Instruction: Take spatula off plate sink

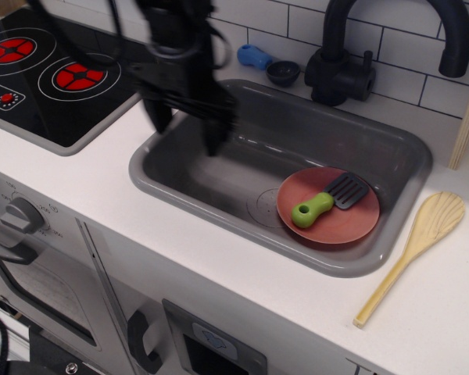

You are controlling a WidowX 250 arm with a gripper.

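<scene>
In the only view, the gripper (186, 133) hangs blurred over the left end of the sink (219, 101), its two dark fingers spread apart with nothing between them. The spatula (328, 199) lies flat on the plate (336, 226) at the right of the basin, green handle toward the near left, grey blade toward the far right. To do this step well, the arm should probably cross right and come down over the chunky handle, fingers straddling its width, and close there, not on the thin blade, lest the plate slide or tip
</scene>
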